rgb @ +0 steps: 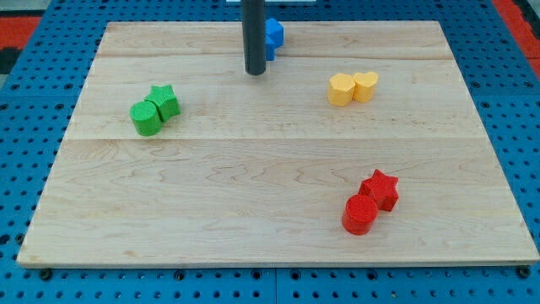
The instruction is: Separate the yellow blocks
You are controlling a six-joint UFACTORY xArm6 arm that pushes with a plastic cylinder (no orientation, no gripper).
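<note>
The two yellow blocks are sitting pressed together in the upper right part of the pale wooden board: a yellow hexagonal block on the view's left and a yellow heart-shaped block touching it on the view's right. Both are looking matte and evenly lit, with their flat tops facing up.

My tip is resting on the board well to the view's left of the yellow pair, apart from them. The dark rod is ending plainly with no jaws, so it is holding nothing. Just behind the rod, at the view's top, two touching blue blocks are peeking out, their shapes partly hidden.

Further out, a green cylinder block and a green star block are touching each other at the view's left. A red cylinder block and a red star block are sitting together toward the view's bottom right.
</note>
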